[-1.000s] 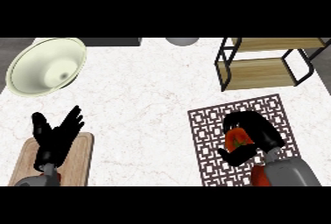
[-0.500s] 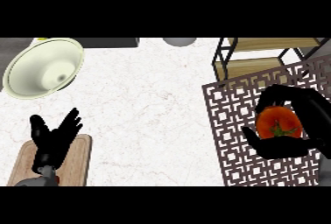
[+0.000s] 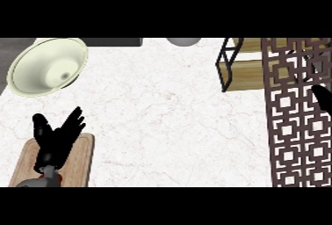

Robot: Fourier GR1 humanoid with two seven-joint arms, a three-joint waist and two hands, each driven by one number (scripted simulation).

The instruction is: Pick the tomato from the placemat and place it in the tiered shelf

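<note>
Black left hand (image 3: 57,139), grey forearm (image 3: 35,182)

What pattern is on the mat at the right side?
The placemat shows a dark brown lattice of nested squares with pale gaps, seen in the head view.

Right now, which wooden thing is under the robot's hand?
The wooden board at lower left: the open left hand rests above it. The tiered shelf stands far off, upper right.

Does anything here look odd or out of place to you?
Yes: the patterned placemat at the right edge overlaps the front of the tiered shelf instead of lying clear of it. No tomato shows, and only a dark sliver of the right hand.
</note>
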